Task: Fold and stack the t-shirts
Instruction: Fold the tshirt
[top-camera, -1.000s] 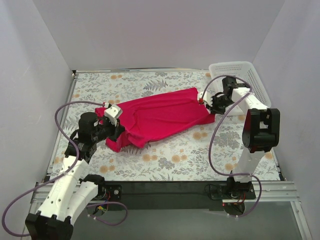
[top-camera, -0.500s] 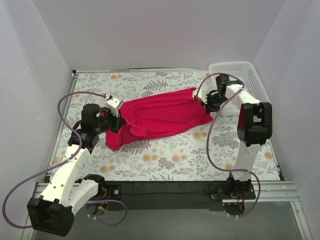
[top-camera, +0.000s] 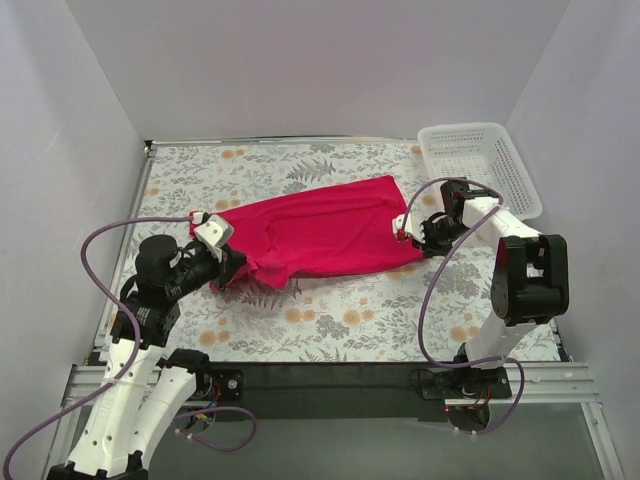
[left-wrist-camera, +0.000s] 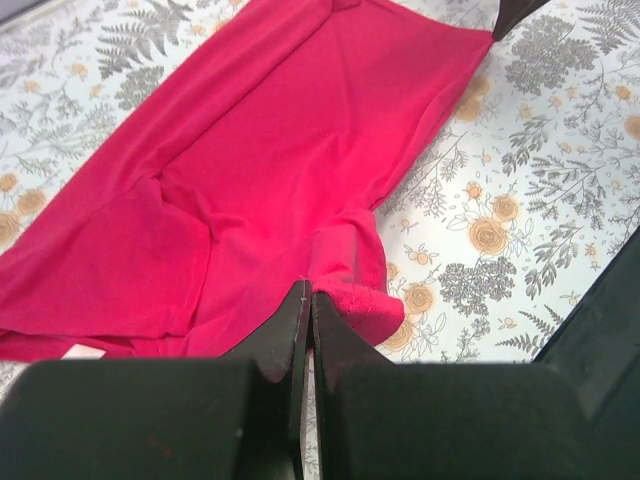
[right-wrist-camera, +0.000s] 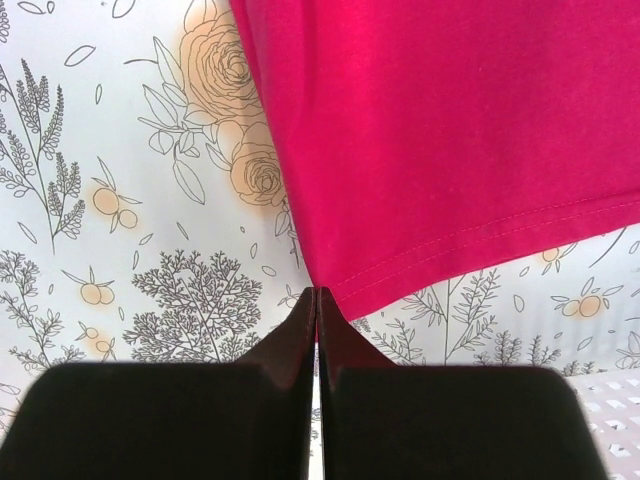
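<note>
Barely begun: the t-shirt (top-camera: 320, 232) lies stretched out on the table (top-camera: 330, 320), with one lengthwise fold made and nothing stacked.
At the left, the left gripper (top-camera: 232, 268) has its jaws pressed together on a bunched bit of the shirt's near-left edge. At the right, the right gripper (top-camera: 405, 236) pinches a hem corner, jaws likewise closed. The cloth is spread between them mid-table, apart from the basket (top-camera: 478, 160) at the far right. I judge the spreading nearly done and further folds left to do. Only the overhead view shows the whole outline and most of the basket. The left wrist view adds lengthwise creases, a rolled lump at the pinch and a scrap of white, perhaps a tag (left-wrist-camera: 85, 351). The right wrist view shows the stitched hem meeting the tips.
</note>
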